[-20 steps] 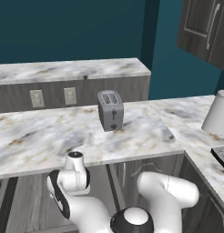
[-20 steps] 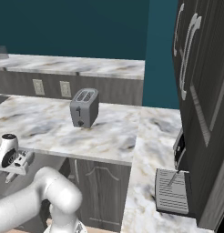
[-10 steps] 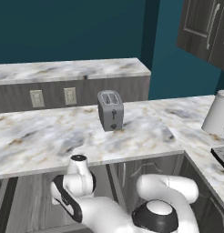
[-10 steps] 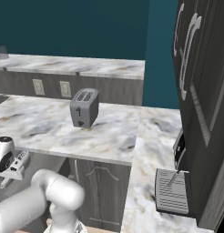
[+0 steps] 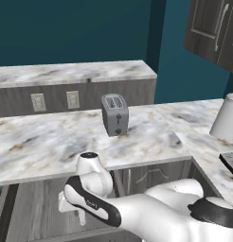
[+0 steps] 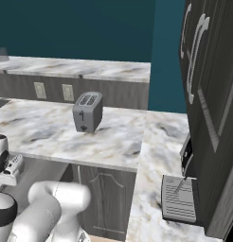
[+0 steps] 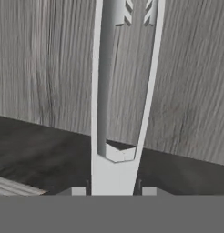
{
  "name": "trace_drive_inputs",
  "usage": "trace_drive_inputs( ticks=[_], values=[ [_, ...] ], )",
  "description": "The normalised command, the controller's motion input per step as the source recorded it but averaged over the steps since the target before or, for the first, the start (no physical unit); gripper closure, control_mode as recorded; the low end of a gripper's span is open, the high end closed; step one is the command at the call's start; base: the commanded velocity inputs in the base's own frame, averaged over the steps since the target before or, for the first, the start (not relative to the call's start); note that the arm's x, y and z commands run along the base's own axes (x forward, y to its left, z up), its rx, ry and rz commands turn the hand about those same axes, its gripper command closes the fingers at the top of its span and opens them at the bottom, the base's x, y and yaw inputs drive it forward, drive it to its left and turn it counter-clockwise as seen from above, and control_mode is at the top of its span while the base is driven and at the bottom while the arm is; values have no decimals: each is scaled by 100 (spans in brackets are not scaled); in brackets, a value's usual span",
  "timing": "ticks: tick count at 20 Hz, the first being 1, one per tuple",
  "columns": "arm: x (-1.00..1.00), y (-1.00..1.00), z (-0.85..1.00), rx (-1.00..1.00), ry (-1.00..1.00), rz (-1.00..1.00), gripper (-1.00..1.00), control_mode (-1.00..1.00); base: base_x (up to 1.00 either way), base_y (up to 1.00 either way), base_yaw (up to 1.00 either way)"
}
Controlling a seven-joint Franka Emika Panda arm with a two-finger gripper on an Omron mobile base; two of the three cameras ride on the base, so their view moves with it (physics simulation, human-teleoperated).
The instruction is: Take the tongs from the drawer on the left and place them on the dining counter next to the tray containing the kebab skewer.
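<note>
In the hand view the light-grey tongs [image 7: 118, 91] run straight up from between my fingertips [image 7: 78, 191], joined end lowest. My gripper [image 7: 114, 191] is shut on that joined end. Behind the tongs lies the grey wood-grain inside of the drawer [image 7: 41, 68]. Seen from the left base, my hand [image 5: 73, 208] hangs low in front of the near marble counter [image 5: 42, 142], just under its front edge; from the right base it [image 6: 9, 165] sits at the far left. The dining counter [image 5: 71, 73] is the long slab at the back. The tray and the kebab skewer are out of view.
A grey toaster [image 5: 114, 114] stands on the near counter. A white paper-towel roll [image 5: 227, 118] is at the right. Tall dark cabinets [image 6: 213, 94] rise on the right side, with a grey ridged tray [image 6: 177, 198] on the counter below them. Dark cabinet doors [image 6: 102, 198] lie under the counter.
My hand has drifted a little to the right and slightly up below the counter edge. The jaws have closed a trifle. Toaster and counters are unchanged.
</note>
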Motion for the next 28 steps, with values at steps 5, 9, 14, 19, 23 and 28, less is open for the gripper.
trace_drive_inputs(
  ticks=[5,9,14,19,23,28],
  values=[
    [-54,-14,80,0,0,2,100,-100,0,0,0],
    [-48,-21,78,0,-3,1,100,-100,0,0,0],
    [-10,-30,90,0,-6,0,100,-100,0,0,0],
    [5,-37,98,0,-3,0,100,-100,0,0,0],
    [28,-53,100,1,0,0,100,-100,0,0,0],
    [54,-66,84,3,0,0,100,-100,0,0,0]
  ],
)
